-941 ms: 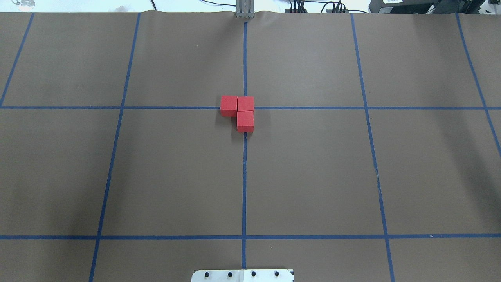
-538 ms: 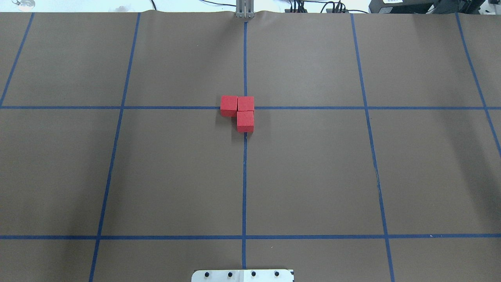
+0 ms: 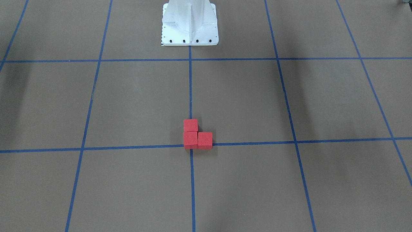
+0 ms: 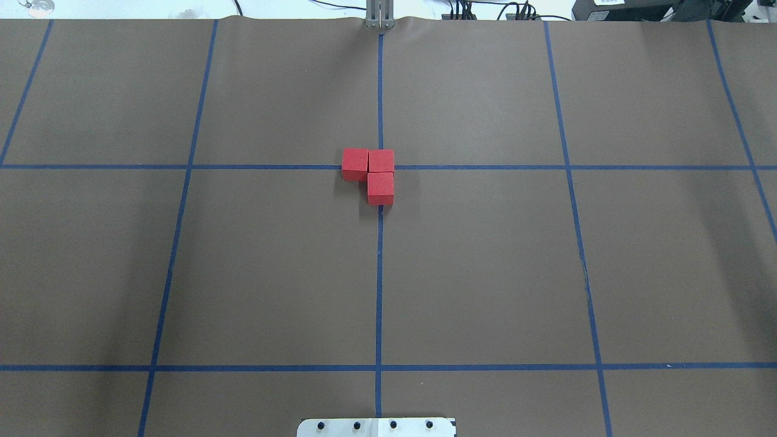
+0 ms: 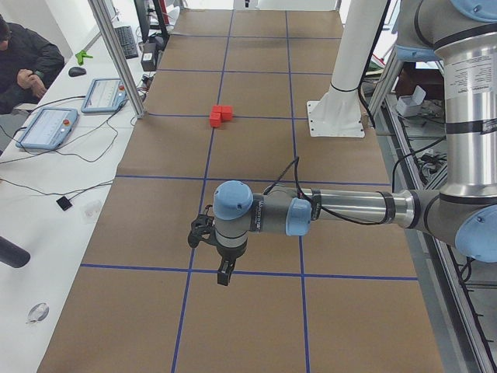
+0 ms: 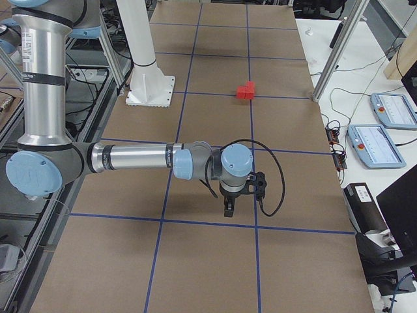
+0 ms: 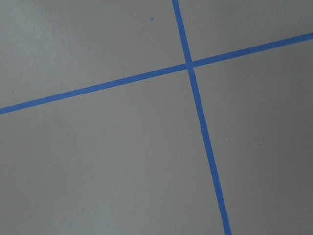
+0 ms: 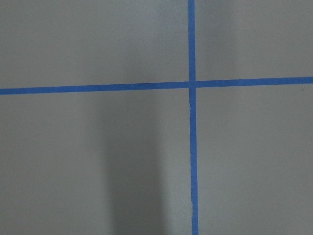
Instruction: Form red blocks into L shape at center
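Observation:
The three red blocks (image 4: 380, 187) sit touching in an L shape on the centre tape crossing, which they cover. Two lie side by side along the cross line and the third sits on the near side of the right one. They also show in the front-facing view (image 3: 190, 139), the left view (image 5: 220, 115) and the right view (image 6: 245, 90). My left gripper (image 5: 224, 272) hangs over the brown paper far from the blocks; I cannot tell if it is open or shut. My right gripper (image 6: 229, 207) hangs likewise at the other end; I cannot tell its state. Both wrist views show only paper and tape.
The white robot base plate (image 3: 190, 22) stands on the robot's side of the blocks, on the centre line. A seated operator (image 5: 23, 62) and control tablets (image 5: 48, 128) are at the side table. One aluminium post stands at the middle of the table's far edge.

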